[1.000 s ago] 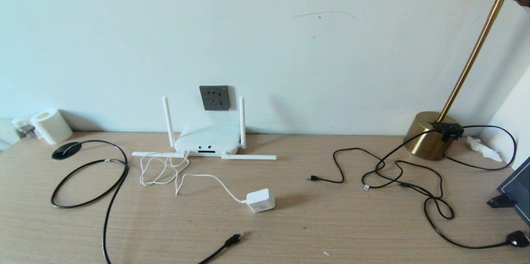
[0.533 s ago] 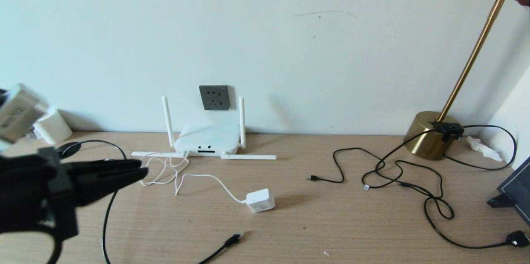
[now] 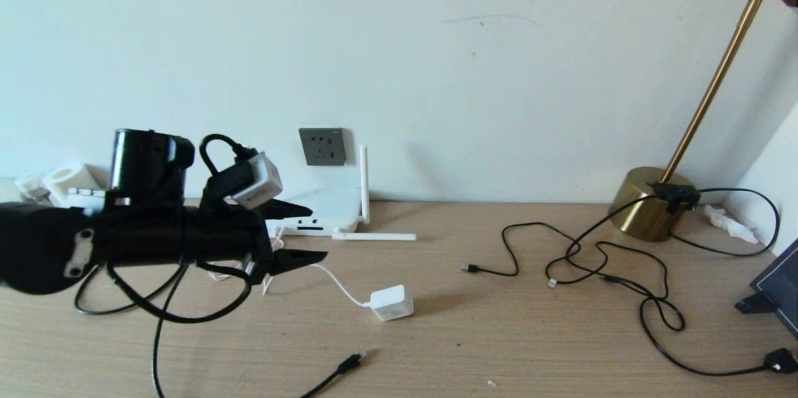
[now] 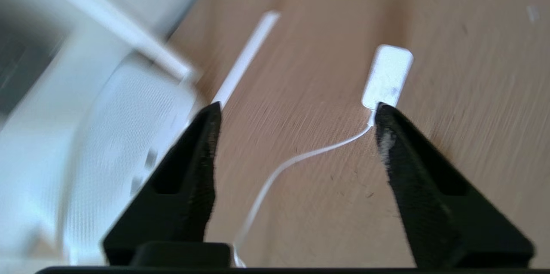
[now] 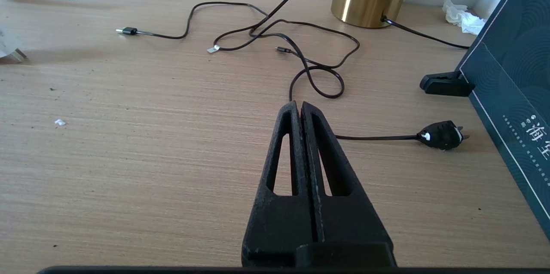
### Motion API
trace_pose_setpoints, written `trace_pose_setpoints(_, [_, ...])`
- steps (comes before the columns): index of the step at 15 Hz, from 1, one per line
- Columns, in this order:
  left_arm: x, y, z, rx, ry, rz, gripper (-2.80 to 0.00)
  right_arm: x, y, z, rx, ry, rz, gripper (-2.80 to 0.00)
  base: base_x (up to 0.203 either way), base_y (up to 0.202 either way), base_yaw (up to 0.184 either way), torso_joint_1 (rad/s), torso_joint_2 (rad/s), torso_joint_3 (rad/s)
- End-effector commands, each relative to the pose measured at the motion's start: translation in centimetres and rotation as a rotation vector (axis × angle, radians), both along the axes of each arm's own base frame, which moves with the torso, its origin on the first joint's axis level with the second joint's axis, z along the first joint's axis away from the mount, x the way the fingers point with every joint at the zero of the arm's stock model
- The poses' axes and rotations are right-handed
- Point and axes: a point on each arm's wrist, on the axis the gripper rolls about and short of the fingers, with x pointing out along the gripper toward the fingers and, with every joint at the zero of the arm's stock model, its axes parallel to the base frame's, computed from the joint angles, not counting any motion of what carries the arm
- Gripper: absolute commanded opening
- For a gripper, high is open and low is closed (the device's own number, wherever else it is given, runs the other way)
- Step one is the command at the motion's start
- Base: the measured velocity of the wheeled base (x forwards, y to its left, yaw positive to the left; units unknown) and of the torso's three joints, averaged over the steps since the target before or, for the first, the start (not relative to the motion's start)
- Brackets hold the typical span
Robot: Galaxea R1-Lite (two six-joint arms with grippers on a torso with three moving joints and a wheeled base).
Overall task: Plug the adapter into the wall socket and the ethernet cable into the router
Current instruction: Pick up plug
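Note:
The white adapter lies on the desk with its thin white cord running back to the router. My left gripper hovers open just left of the adapter and hides the router's left side. In the left wrist view the adapter lies beyond the open left gripper, near one fingertip, with only cord between the fingers. The grey wall socket is on the wall above the router. The ethernet cable's plug lies near the front edge. My right gripper is shut and empty over bare desk.
Thin black cords tangle across the right half of the desk, ending in a black mains plug. A brass lamp base stands at the back right and a dark box leans at the right edge. A paper roll sits at the far left.
My left arm has come in from the left edge and swung right, over the router's left side toward the adapter. Its fingers now stand apart. Nothing on the desk has moved.

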Motion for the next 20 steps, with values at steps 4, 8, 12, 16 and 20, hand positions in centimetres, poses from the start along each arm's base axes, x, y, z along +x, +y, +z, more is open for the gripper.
trace_pose_setpoints(4, [-0.1,-1.8,-2.3,0.160,-0.015,-0.246,0.00,0.0,0.0,0.0,0.000,0.001,0.000,-2.80,0.000,0.000,0.000,0.000,0.00,0.000])
trace_pose_setpoints(8, [-1.1,-3.9,-2.3,0.181,-0.011,-0.339,0.00,0.0,0.0,0.0,0.000,0.001,0.000,-2.80,0.000,0.000,0.000,0.000,0.00,0.000])
trace_pose_setpoints(12, [-1.3,-5.9,-3.5,0.236,0.028,-0.389,0.00,0.0,0.0,0.0,0.000,0.001,0.000,-2.80,0.000,0.000,0.000,0.000,0.00,0.000])
trace_pose_setpoints(16, [1.2,-6.7,-6.2,0.349,0.035,-0.375,0.00,0.0,0.0,0.0,0.000,0.001,0.000,-2.80,0.000,0.000,0.000,0.000,0.00,0.000])
trace_pose_setpoints(20, [3.1,-7.5,-4.9,0.354,0.051,-0.338,0.00,0.0,0.0,0.0,0.000,0.001,0.000,-2.80,0.000,0.000,0.000,0.000,0.00,0.000])
